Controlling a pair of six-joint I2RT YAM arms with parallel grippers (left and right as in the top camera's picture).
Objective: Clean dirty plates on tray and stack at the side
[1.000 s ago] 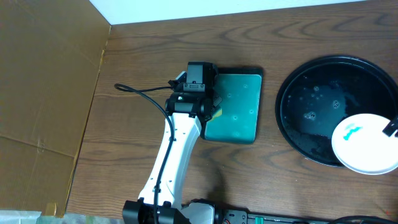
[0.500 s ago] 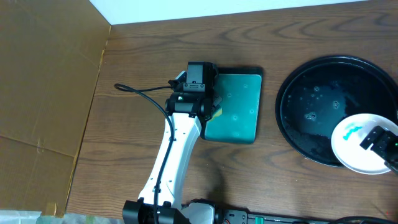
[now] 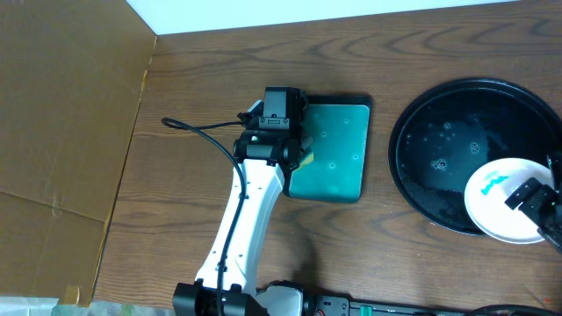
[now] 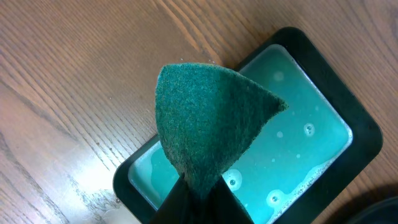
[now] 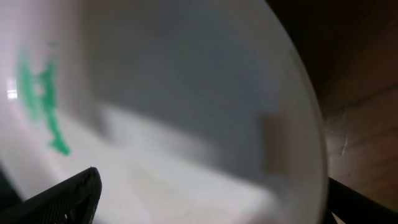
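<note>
Hovering close over the plate (image 3: 490, 212), the right gripper (image 3: 525, 195) showed its fingers spread wide, holding nothing. The plate sat on the near-right rim of the tray (image 3: 439, 132) by the tabletop's right edge, directly under that gripper, with its teal smear (image 5: 40, 99) leftward. The left gripper (image 4: 196, 198) pinched a green sponge (image 4: 205, 118) over the rectangular teal tray (image 3: 338, 149), well apart toward mid-tabletop.

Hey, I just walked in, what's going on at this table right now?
Plate washing is under way. The left tool pinches a green scouring pad above the small teal tray of soapy water. The right tool is at the edge of a white plate, which sits over the lower right rim of the black tray and has a teal smear. Whether it grips the plate is unclear.
</note>
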